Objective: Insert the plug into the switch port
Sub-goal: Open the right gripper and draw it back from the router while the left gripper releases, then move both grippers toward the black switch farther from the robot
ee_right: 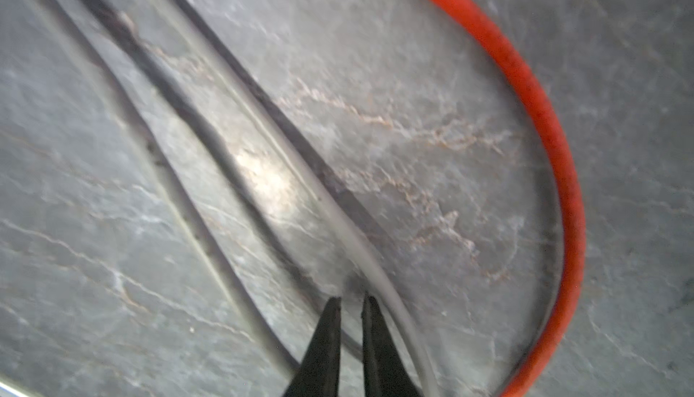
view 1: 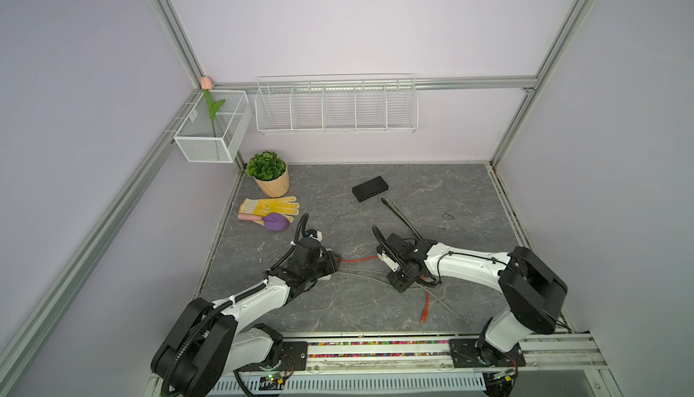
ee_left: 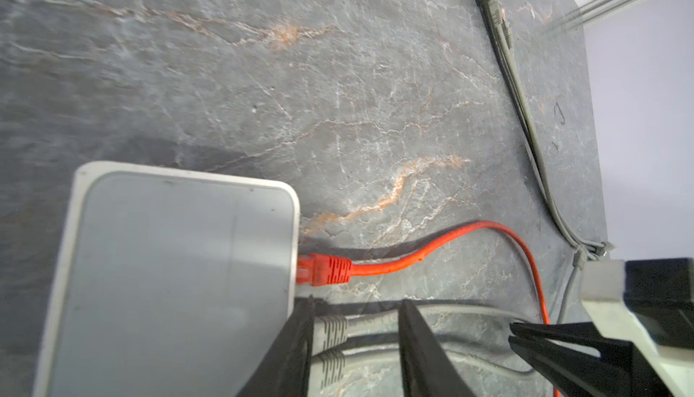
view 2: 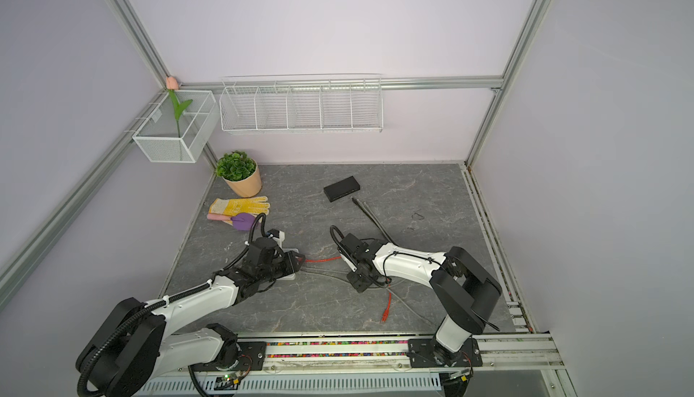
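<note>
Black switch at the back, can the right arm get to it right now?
Probably yes: the black switch lies in the open beyond the right gripper, with only flat grey cables between them.

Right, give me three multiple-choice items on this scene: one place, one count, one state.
1. The black switch sits: A in the wire rack; B on the table, far part; C under the glove.
2. Visible grey plugs at the white switch: A none; B two; C five.
3. The orange plug there is: A seated in it; B dangling; C in the plant pot.
B, it lies beyond the grey cables; B, two ribbed boots lie side by side; A, its tip enters the switch's side.
</note>
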Controlling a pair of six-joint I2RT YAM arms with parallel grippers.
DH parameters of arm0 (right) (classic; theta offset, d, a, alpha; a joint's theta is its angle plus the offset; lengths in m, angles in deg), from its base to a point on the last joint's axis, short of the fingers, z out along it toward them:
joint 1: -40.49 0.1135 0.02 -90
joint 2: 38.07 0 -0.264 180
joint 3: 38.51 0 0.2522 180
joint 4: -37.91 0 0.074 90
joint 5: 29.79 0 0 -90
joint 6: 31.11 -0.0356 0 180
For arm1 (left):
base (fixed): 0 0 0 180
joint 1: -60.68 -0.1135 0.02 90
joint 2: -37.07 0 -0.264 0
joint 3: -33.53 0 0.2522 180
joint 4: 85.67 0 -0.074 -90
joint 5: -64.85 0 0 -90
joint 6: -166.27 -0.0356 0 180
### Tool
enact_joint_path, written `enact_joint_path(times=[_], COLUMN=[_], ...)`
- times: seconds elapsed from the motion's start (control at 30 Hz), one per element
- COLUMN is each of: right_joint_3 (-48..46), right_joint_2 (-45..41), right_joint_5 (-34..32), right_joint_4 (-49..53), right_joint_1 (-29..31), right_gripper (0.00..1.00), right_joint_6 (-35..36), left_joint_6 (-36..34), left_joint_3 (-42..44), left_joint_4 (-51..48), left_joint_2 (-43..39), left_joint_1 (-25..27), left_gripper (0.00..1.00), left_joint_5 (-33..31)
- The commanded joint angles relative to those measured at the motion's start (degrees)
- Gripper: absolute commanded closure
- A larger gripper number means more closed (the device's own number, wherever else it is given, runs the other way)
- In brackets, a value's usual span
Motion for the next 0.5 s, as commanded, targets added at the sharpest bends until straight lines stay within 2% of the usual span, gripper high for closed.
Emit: enact_joint_path(times=[0.0, 0.13, 0.27, 0.37, 0.47], right_joint_3=[3.40, 7.78, 10.63, 11.78, 12.34], right_joint_2=[2.71, 6.44, 7.29, 5.79, 2.67], right_joint_5=[1.48, 1.13, -0.48, -1.52, -5.96], right_joint_4=[-1.58, -1.20, -0.75, 0.43, 1.95], right_joint_1=[1.48, 2.81, 3.34, 3.31, 2.76], right_gripper=[0.87, 0.87, 0.80, 0.72, 0.66], right_joint_6=[1.14, 1.92, 2.53, 3.80, 4.87], left_joint_6=[-1.34, -2.59, -3.53, -4.47, -5.65], left_joint_3=[0.95, 1.12, 1.10, -0.20, -1.85], left_joint_4=[-0.40, -1.80, -2.43, -4.37, -5.47], left_joint_2=[-1.61, -3.30, -4.73, -6.39, -8.09], left_joint_1=[-2.33, -6.68, -11.25, -12.25, -12.22], left_gripper=[0.63, 0.63, 0.63, 0.63, 0.63], left_joint_5=[-0.05, 0.40, 2.00, 2.22, 1.53])
